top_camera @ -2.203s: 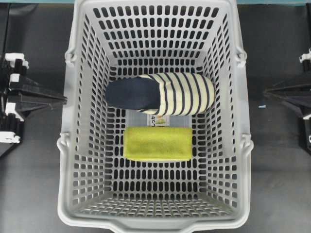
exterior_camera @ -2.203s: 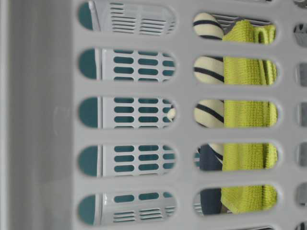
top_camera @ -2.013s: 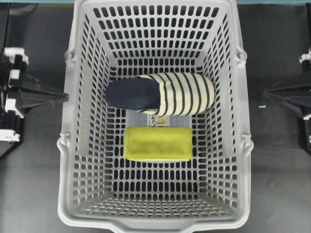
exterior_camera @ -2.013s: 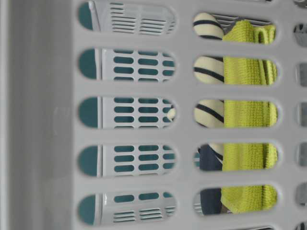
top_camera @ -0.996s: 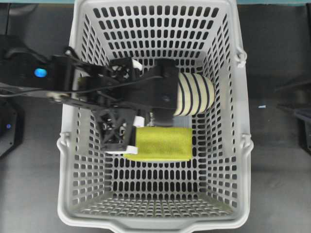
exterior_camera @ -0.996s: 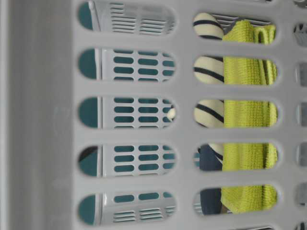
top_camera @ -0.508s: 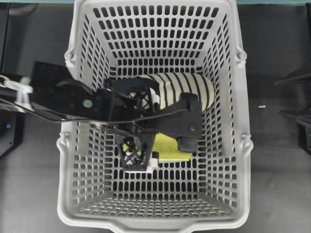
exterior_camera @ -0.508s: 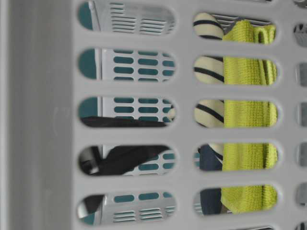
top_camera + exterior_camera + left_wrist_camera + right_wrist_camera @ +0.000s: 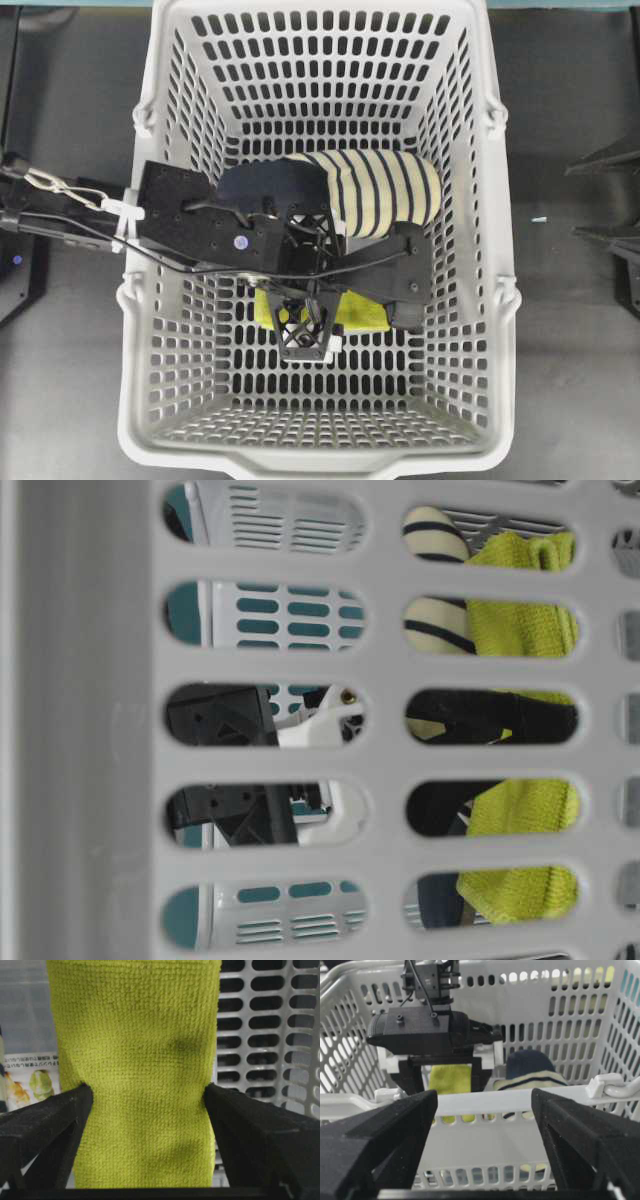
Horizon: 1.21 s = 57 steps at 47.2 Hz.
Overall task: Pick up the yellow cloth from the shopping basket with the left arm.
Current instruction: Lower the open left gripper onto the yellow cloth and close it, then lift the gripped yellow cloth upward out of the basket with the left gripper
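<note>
— Dark grey surface lies bare on both sides of the large light-grey slotted plastic shopping basket from overhead. What's inside?

— The black plate-built left arm reaches over the left wall, angled down; its left hand covers most of the yellow-green fuzzy cloth, just beside the cream-and-navy striped slipper.

— Table level?

— Black fingers cross the cloth behind the slots.

— Left wrist view?

— Jaws spread wide, tips at both cloth edges, nothing gripped.

— Right wrist view?

— Right hand is outside the rim, jaws apart, empty.
</note>
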Available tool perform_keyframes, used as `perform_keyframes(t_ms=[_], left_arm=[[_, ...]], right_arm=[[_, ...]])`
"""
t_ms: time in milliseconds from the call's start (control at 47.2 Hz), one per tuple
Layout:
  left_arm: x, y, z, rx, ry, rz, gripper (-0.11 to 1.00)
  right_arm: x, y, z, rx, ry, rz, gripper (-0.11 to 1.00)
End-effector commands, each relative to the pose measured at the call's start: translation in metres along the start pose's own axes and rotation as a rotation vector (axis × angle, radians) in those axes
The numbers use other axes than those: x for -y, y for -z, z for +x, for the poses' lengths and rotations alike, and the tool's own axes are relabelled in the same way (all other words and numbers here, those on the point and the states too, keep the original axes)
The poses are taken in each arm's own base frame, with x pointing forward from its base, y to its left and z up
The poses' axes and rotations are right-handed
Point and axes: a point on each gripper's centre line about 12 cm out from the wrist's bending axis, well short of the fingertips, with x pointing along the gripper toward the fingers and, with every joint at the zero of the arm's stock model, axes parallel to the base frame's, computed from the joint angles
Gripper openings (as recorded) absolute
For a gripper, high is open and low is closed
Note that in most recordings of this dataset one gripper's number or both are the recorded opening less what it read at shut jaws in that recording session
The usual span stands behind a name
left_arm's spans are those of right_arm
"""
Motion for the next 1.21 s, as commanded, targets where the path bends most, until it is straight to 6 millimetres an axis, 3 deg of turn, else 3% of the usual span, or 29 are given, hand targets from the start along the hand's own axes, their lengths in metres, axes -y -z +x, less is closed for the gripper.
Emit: perform_keyframes(t_ms=[0,169,297,424,466,636,975,1081,1186], left_arm=[[0.0,0.003,0.001,0.009,0.0,-0.005,0.88],[0.0,0.009,0.0,0.002,-0.001,-0.003,0.79],[0.0,0.006,-0.004,0.014,0.0,0.012,0.53],[-0.001,0.001,-0.014,0.039,0.0,0.016,0.21],[-0.001,-0.001,-0.018,0.048,0.0,0.022,0.16],[-0.001,-0.019,-0.054,0.107,0.002,0.039,0.16],[-0.003,-0.07,-0.188,0.152,-0.007,0.023,0.16],[-0.007,-0.075,-0.214,0.118,-0.013,0.01,0.16],[-0.014,-0.077,-0.221,0.057,-0.023,-0.007,0.16]], right_arm=[[0.0,-0.007,0.0,0.022,0.0,0.003,0.72],[0.0,-0.008,0.0,0.028,0.0,0.003,0.71],[0.0,-0.007,0.0,0.025,0.0,0.002,0.7],[0.0,-0.006,0.001,0.025,0.0,0.002,0.7],[0.0,-0.006,0.001,0.022,0.0,0.002,0.7],[0.0,-0.005,0.001,0.02,0.0,0.002,0.7],[0.0,-0.005,0.001,0.02,0.0,0.002,0.7],[0.0,-0.004,0.001,0.02,0.0,0.002,0.7],[0.0,-0.002,0.001,0.02,0.001,0.002,0.7]])
